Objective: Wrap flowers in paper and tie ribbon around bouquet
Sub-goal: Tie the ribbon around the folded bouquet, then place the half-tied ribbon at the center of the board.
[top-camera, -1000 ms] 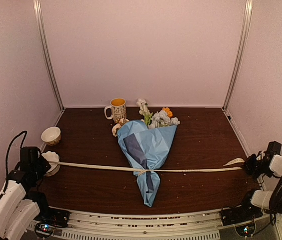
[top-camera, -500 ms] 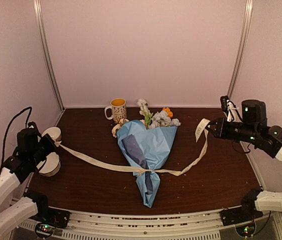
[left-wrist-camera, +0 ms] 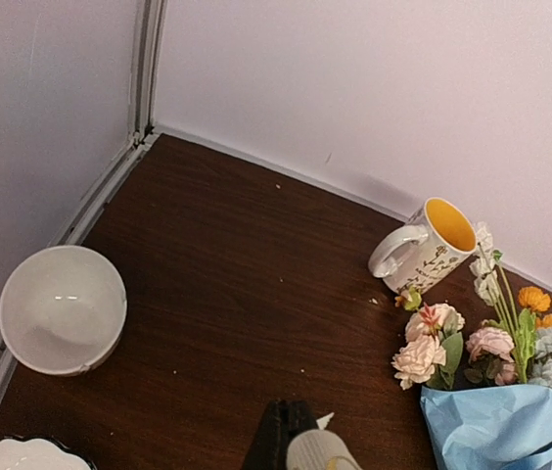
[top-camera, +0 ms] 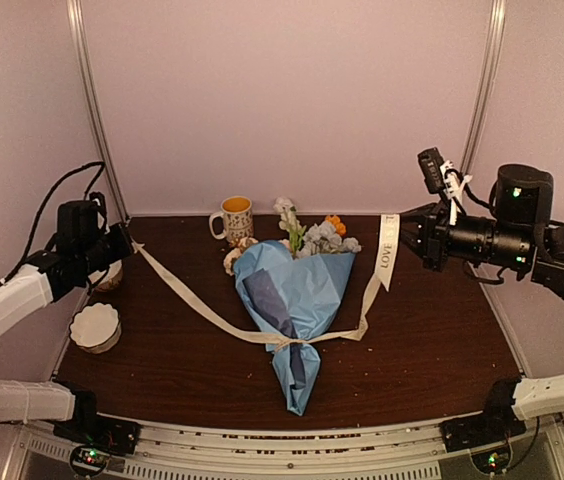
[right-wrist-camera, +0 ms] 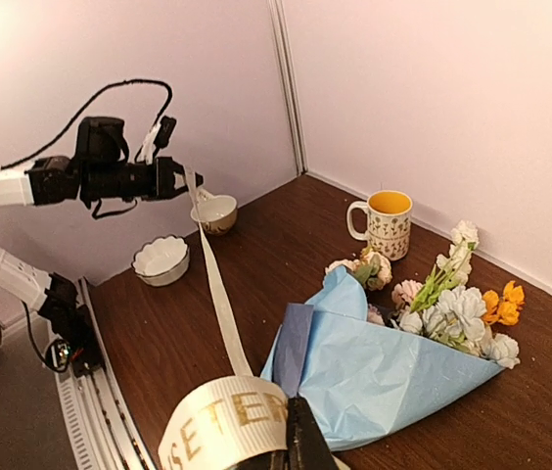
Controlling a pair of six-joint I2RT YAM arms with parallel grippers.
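Both arms have risen toward the back, slackening the ribbon (top-camera: 194, 302): left gripper (top-camera: 126, 244) at mid-left clenches one end, the bouquet (top-camera: 302, 285) lies centre, knotted at its neck, right gripper (top-camera: 404, 233) pinches the other end; both grippers probably let go of the ends next.

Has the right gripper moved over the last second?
Yes. The right gripper, shut on the ribbon, has swung from the table's right edge inward and toward the back, now level with the mug.
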